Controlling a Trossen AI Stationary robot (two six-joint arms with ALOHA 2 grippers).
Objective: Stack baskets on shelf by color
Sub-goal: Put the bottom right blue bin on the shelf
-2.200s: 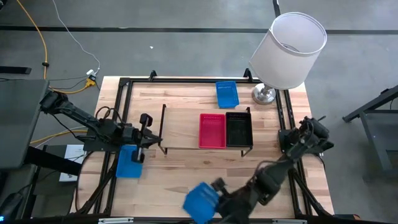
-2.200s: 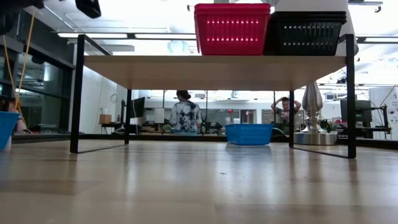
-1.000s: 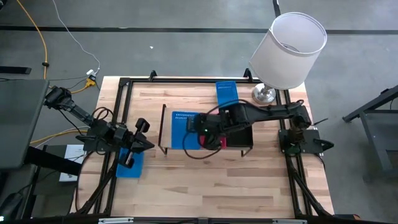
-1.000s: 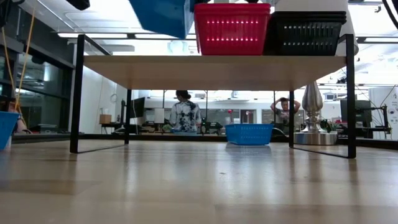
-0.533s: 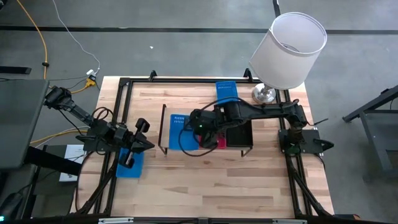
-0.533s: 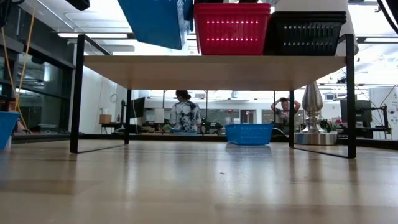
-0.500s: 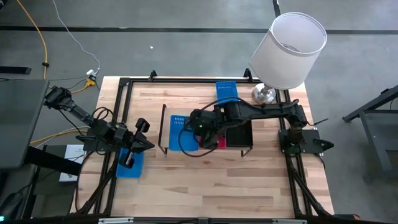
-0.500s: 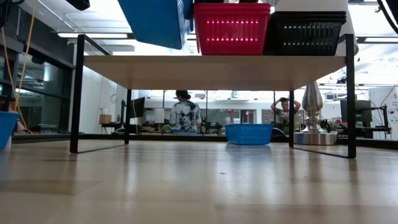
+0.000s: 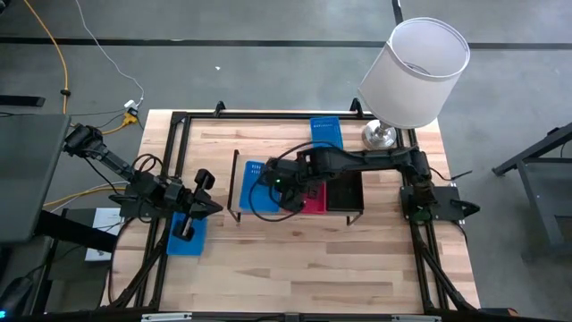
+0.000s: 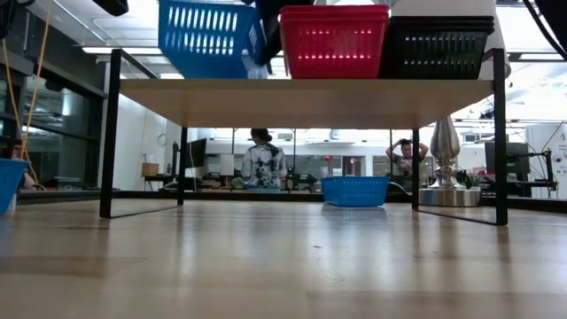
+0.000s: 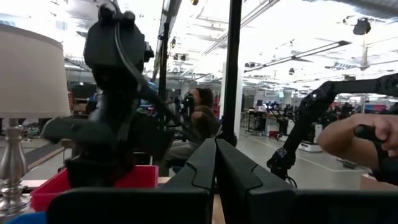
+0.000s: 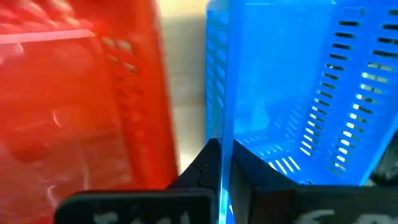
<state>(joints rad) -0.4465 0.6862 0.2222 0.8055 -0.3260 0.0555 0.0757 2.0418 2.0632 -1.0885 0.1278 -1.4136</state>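
Observation:
On the shelf [image 10: 301, 97] stand a red basket [image 10: 332, 40] in the middle and a black basket [image 10: 438, 44] at its right end. My right gripper [image 12: 221, 168] reaches over them from the table's right and is shut on a blue basket [image 9: 253, 186] at the shelf's left end. That basket sits level, at or just above the wood top [image 10: 208, 37]. My left gripper [image 11: 215, 165] is shut and hovers near the table's left edge over a second blue basket [image 9: 183, 240] lying on the table. A third blue basket [image 9: 326, 134] rests on the table behind the shelf. My right gripper pinches the blue basket's long wall [image 12: 219, 93] on the side facing the red basket [image 12: 81, 106], one finger inside [image 12: 249, 168] and one outside. The fingers come from above. The basket is level; I cannot tell whether its bottom rests on the shelf.
A lamp with a white shade [image 9: 416, 72] and metal foot [image 10: 446, 168] stands at the table's far right corner. Open table lies in front of the shelf [image 9: 295, 259]. People show in the room beyond [image 10: 262, 164], and a person's hand [image 11: 373, 137] in the left wrist view.
My right gripper has moved from near the table's front edge to the shelf, carrying the blue basket beside the red one. The basket was tilted and higher; it is now level, just over the shelf's left end. My left arm has kept still.

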